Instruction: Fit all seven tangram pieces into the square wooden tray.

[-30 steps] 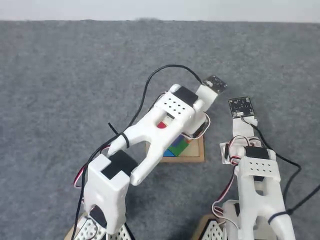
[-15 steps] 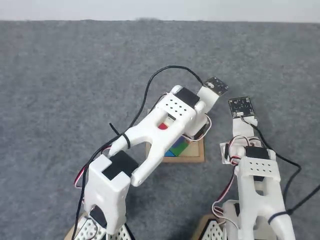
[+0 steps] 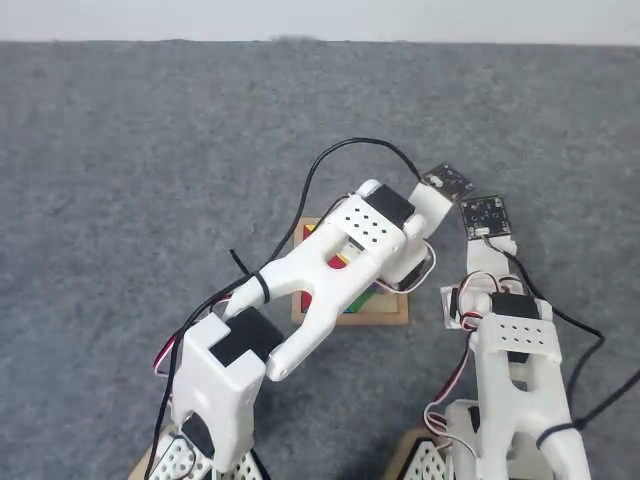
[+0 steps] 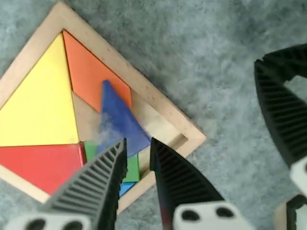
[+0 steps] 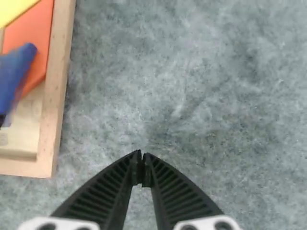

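Observation:
The square wooden tray (image 4: 163,103) holds a yellow triangle (image 4: 41,105), an orange parallelogram (image 4: 91,72), a red piece (image 4: 41,165) and a green piece (image 4: 132,167). My left gripper (image 4: 138,146) is shut on a dark blue triangle (image 4: 117,117), held tilted over the bare corner of the tray, its tip above the orange piece. In the right wrist view the blue triangle (image 5: 14,76) hangs above the tray (image 5: 57,96). My right gripper (image 5: 141,170) is shut on nothing, over the carpet just beside the tray's rim.
Grey carpet covers the whole table. In the high view the left arm (image 3: 340,260) lies across the tray (image 3: 385,316) and hides most of it. The right arm (image 3: 510,340) stands close to the tray's right side.
The left arm has swung to the right and a little nearer, carrying the blue triangle over the tray and uncovering the tray's far left corner. The right arm has kept still.

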Robot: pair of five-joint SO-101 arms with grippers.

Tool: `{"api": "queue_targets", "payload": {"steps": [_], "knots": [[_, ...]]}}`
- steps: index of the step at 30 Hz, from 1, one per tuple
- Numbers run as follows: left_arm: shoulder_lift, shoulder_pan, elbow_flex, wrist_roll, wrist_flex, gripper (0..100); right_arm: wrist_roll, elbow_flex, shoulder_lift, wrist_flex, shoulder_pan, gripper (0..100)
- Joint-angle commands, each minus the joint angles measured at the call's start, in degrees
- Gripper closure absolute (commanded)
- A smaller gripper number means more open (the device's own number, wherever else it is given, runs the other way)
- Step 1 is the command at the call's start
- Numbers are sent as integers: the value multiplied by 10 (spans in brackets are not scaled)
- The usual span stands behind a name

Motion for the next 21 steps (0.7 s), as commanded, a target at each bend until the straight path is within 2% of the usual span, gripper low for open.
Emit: {"api": "queue_targets", "payload": {"steps": [1, 8, 15, 21], "knots": [[-7, 11, -21, -7, 22, 920, 6, -8, -22, -14, 0, 991], [-11, 5, -29, -8, 22, 920, 6, -8, -22, -15, 0, 991], [11, -80, -45, -9, -57, 923, 6, -8, -22, -15, 0, 991], [44, -84, -45, -10, -63, 924, 6, -8, -22, -15, 0, 991]]}}
